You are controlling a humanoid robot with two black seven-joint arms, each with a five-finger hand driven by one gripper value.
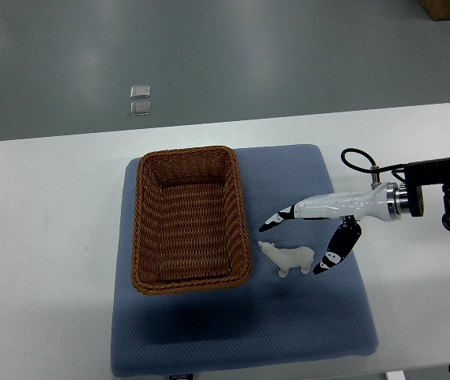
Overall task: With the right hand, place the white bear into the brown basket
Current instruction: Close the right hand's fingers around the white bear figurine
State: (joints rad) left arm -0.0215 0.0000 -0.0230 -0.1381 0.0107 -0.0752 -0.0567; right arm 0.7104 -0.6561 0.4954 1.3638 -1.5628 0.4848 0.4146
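A small white bear (289, 259) lies on the blue mat (240, 332), just right of the brown wicker basket (143, 229), which has nothing inside. My right hand (296, 241) reaches in from the right edge, its white and black fingers (276, 218) spread above and beside the bear. One finger (331, 255) points down at the bear's right end; whether it touches is unclear. The hand is open and holds nothing. The left arm does not show.
The blue mat lies on a white table (43, 237). The robot's black forearm and cable (438, 198) stretch over the table's right side. Two small clear tiles (139, 100) sit on the grey floor beyond the table.
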